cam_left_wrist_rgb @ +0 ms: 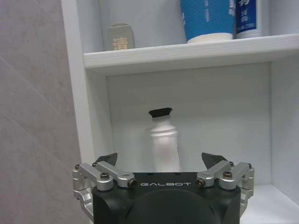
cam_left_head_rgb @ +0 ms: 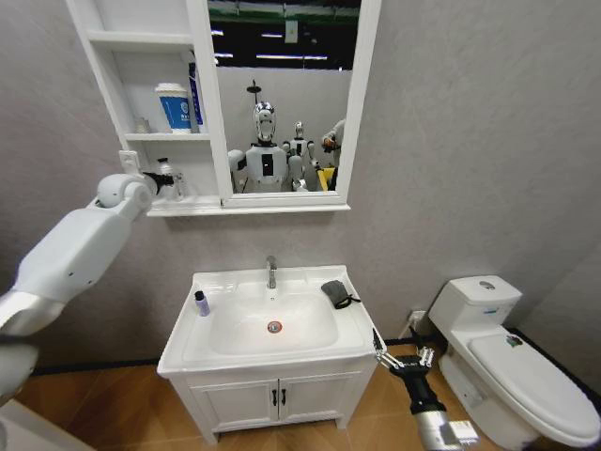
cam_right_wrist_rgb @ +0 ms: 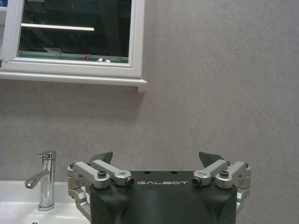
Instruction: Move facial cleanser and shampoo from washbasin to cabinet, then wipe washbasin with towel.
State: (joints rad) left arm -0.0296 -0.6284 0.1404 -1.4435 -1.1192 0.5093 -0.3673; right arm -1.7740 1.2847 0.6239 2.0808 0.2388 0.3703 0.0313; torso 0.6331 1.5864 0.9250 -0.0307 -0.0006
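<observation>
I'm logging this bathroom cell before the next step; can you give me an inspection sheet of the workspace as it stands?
Surface: washbasin bowl dry-looking.
Job's things: white tube upright on cabinet bottom shelf; small dark bottle on basin's left rim; towel on right rim.
Clutter: blue containers on middle shelf.
Grippers: left end effector open before tube, apart; right end effector open, low beside vanity.
Cables: one at wall outlet between vanity and toilet.
Surroundings: toilet, mirror.

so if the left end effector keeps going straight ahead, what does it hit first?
Most likely the white bottle with a black cap, standing on the cabinet's lowest shelf, centred between the open left end effector fingers. Depth to it is unclear.
</observation>
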